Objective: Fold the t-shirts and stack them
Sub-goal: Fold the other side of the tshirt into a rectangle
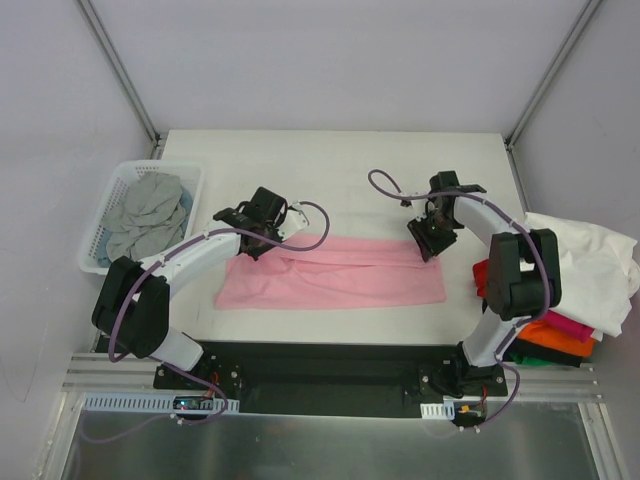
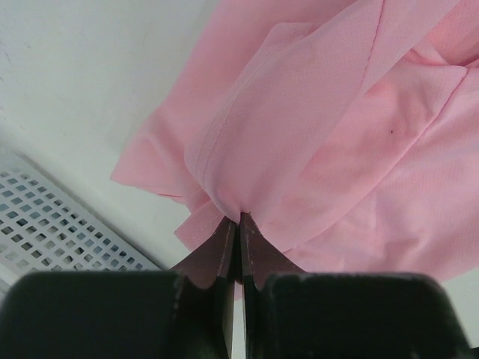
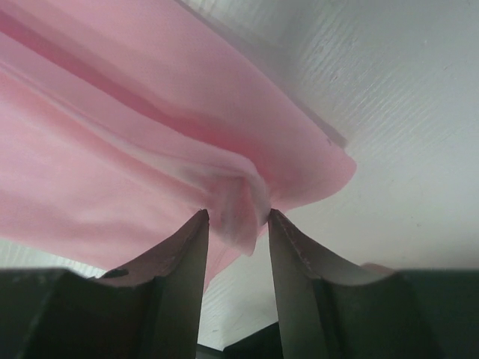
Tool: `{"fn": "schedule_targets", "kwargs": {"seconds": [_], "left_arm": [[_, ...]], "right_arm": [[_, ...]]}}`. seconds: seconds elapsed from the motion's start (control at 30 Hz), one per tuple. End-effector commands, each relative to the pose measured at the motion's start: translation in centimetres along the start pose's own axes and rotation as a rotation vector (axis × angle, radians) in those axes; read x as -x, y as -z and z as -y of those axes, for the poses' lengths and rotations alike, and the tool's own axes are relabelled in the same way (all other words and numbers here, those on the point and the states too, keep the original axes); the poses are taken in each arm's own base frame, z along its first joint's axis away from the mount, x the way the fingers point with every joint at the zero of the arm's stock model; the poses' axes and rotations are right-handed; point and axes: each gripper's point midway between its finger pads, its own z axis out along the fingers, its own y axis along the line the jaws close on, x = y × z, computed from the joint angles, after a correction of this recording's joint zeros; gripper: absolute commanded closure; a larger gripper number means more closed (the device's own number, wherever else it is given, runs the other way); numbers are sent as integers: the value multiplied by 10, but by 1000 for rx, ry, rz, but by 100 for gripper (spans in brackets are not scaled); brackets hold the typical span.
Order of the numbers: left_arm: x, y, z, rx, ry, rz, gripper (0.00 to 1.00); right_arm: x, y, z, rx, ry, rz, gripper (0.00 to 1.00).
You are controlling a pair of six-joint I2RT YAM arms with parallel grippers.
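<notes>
Looking down on a white table [image 1: 330,170], there are two robot arms, one pink t-shirt, one white lattice basket and one heap of shirts.

The pink t-shirt [image 1: 340,275] lies in the middle of the table, folded into a long flat strip running left to right. The basket [image 1: 150,165] stands at the left edge and holds crumpled grey t-shirts [image 1: 150,210]; how many cannot be told. At the right edge the heap shows six colours: a white t-shirt [image 1: 585,260] on top, with a red one [image 1: 483,275], a magenta one [image 1: 565,325], an orange one, a black one and a green one showing beneath it.

The left hand [image 1: 255,243] is at the strip's far left corner. In the left wrist view this hand [image 2: 239,218] is fully closed, pinching a gathered tuck of pink cloth between its tips, with the basket's lattice just beside it.

The right hand [image 1: 428,246] is at the strip's far right end. In the right wrist view this hand [image 3: 236,217] stands partly open. A small raised fold of the pink cloth sits in the gap between its two fingers [image 3: 187,254], not squeezed. The rest of the shirt spreads away from the tips over the table.
</notes>
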Motion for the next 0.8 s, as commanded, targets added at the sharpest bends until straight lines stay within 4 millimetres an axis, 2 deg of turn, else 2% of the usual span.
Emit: {"fn": "schedule_targets", "kwargs": {"seconds": [0.0, 0.37, 0.5, 0.6, 0.73, 0.77], "left_arm": [[-2, 8, 7, -11, 13, 4, 100], [-5, 4, 19, -47, 15, -7, 100], [-5, 2, 20, -53, 20, -11, 100], [-5, 0, 22, -62, 24, -13, 100], [-4, -5, 26, -83, 27, -20, 100], [-2, -5, 25, -83, 30, -15, 100]], "right_arm": [[2, 20, -8, -7, 14, 53, 57], [-17, 33, -35, 30, 25, 67, 54], [-5, 45, -26, -14, 38, 99, 53], [5, 45, -19, -30, 43, 100, 53], [29, 48, -3, -69, 53, 121, 52], [31, 42, -1, -66, 55, 109, 52]]}}
